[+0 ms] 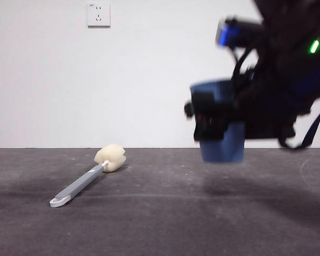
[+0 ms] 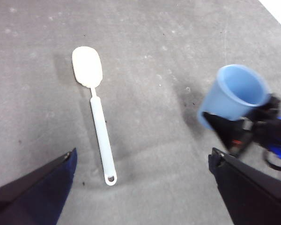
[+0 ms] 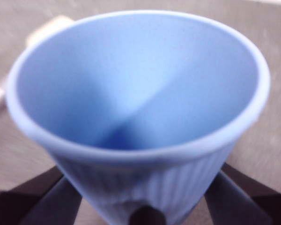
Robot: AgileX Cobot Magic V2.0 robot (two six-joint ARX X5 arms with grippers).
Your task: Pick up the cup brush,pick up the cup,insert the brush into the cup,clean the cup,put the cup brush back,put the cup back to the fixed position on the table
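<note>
On the left part of the tabletop, the cup brush is laid flat, untouched by either hand. Its white looped end is turned toward the front camera, and the grey handle runs back at a slant to the cream-yellow sponge head, which is set farther back.

In the left wrist view, the left hand is seen above the cup brush, clear of it, with its two jaws set wide apart and nothing held between them.

To the right in the front view, the cup is held in the air, well clear of the tabletop, with its shadow cast on the surface beneath. The right hand is clamped on the ribbed wall of the cup, one jaw on either side. The cup is kept roughly upright, mouth upward. In the right wrist view, the open mouth of the cup fills most of the picture, and its inside is seen to hold nothing.

On the white wall behind the tabletop, a wall socket is mounted.
</note>
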